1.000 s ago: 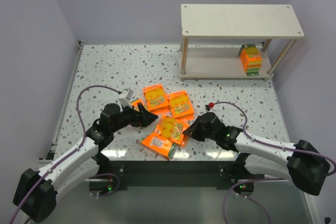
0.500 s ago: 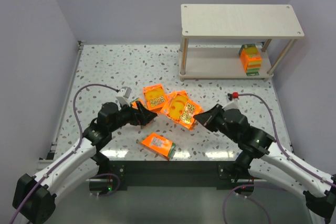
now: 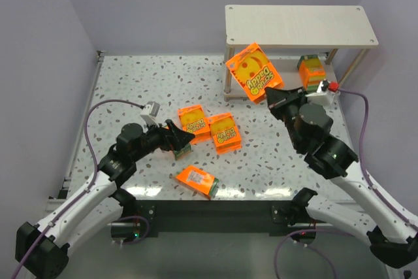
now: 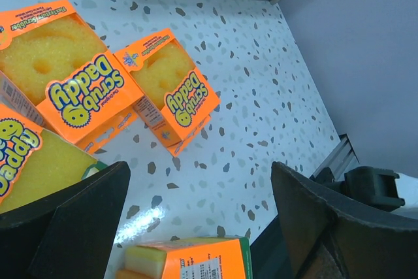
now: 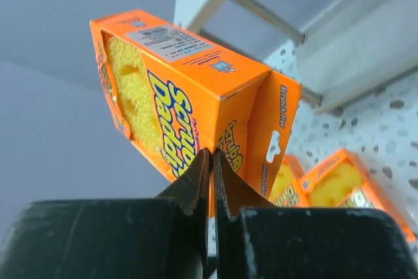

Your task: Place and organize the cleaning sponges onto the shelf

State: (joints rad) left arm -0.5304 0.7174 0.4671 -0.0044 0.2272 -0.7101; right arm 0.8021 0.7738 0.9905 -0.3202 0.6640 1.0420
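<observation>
Speckled table (image 3: 130, 83), right pincer (image 5: 210, 156) tight on one raised sponge pack (image 3: 253, 73), left pincer (image 4: 200, 171) wide apart

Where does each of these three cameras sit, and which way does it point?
Top view: fixed above and behind the arms, looking down at the table and shelf; both arms show.
Left wrist: on the left arm, looking low across the table at sponge packs; its open fingers show.
Right wrist: on the right arm, tilted up toward the shelf; its shut fingers pinch an orange pack.
Shared: top and right wrist both show that held pack.
</observation>
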